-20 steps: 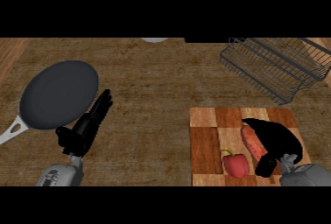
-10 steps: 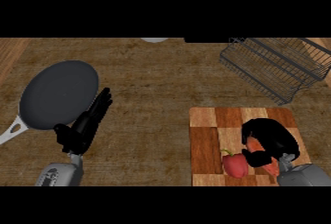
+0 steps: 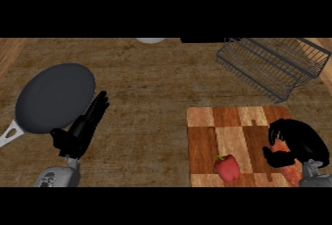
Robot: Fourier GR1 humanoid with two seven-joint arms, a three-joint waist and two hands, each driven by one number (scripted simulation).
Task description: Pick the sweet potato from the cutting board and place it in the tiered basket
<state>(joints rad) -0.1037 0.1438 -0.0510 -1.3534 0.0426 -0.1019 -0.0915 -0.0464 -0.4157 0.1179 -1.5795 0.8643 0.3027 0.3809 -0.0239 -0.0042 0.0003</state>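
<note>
— Across the counter (image 3: 156, 88), what takes the most room?

— At the left edge, the pan (image 3: 53, 97), dark and round, its pale handle running off toward the near left corner. Then the board (image 3: 224, 127) by the near right corner, in light and dark wood blocks. Past it, at the far right corner, stands the basket (image 3: 276, 63), a dark wire frame, tilted, its near corner almost reaching the board's far edge.

— And the robot's hands?

— The left hand (image 3: 81, 129) rests open just beside the pan's right rim, fingers straight and pointing away from the robot. The right hand (image 3: 295, 143) sits over the board's right edge, fingers curled down round the potato (image 3: 290, 169).

— So where is the potato?

— On the board's near right part, mostly hidden under that hand; only orange parts show between the fingers and thumb and below the thumb. Whether it is lifted off the wood cannot be told.

— Anything else on the board?

— A red pepper (image 3: 227, 167), near its front edge, left of the hand and apart from it.
</note>
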